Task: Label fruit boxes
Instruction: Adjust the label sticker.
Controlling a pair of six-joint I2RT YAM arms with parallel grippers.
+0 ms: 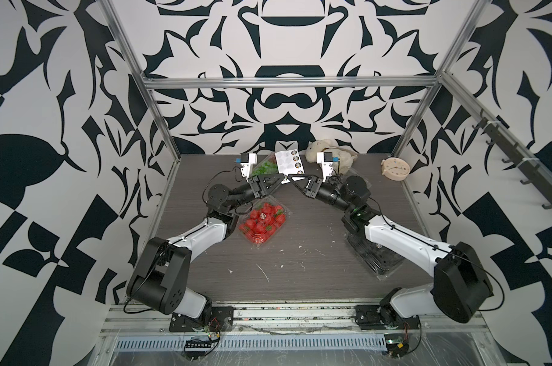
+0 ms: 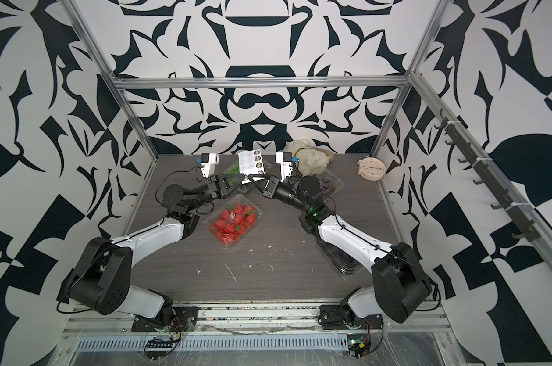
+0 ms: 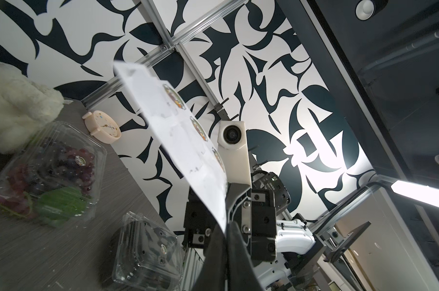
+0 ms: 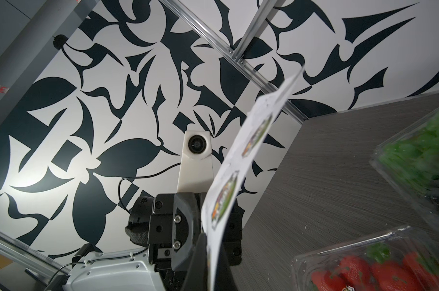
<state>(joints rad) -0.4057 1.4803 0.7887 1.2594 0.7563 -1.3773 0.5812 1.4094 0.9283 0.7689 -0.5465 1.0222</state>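
Holding: sticker sheet (image 1: 289, 161) upright, likely for peeling
Left gripper (image 1: 282, 181): clenched on bottom edge
Right gripper (image 1: 293, 181): clamped beside, steadying

Dead ahead of me at 12 o'clock the white sticker sheet (image 1: 288, 162) stands up off the grey woodgrain table (image 1: 300, 253). A column of round printed labels runs down its 3 o'clock edge, and the rest of it is blank. Just beyond it, at 1 o'clock, a cream plush toy (image 1: 317, 148) slumps by the back wall. A cream alarm clock (image 1: 395, 169) sits at 2 o'clock, well apart from the toy. White scraps (image 1: 263, 272) litter my 6 o'clock side. A rail of dark hooks (image 1: 497, 128) runs along the wall at 3 o'clock.
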